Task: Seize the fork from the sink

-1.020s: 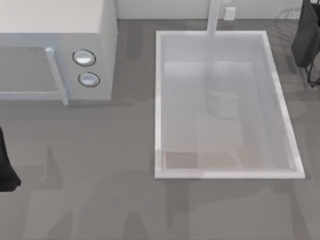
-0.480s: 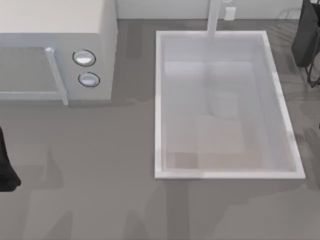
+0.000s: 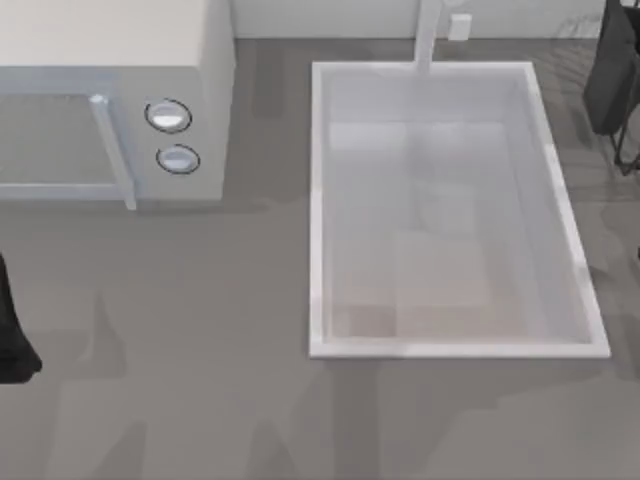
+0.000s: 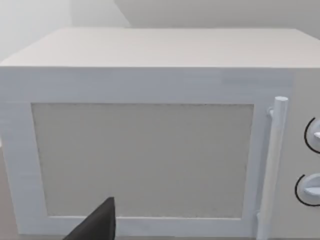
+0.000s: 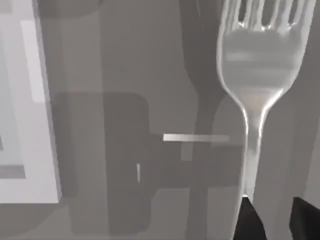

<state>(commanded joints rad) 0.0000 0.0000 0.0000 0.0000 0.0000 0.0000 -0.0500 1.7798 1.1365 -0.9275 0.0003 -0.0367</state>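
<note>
Past sink [image 3: 318, 200] right rim, right claw [image 5: 272, 212] clamps shiny slim fork [image 5: 257, 65] handle; left claw [image 3: 12, 335] state unclear

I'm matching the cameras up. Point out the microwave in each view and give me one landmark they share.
Top view: microwave at the far left, left of the sink.
Left wrist view: microwave seen front-on, door facing the camera.
Right wrist view: this camera looks at the fork over grey counter instead.
Shared landmark: the door handle, with two round knobs beside it.
</note>
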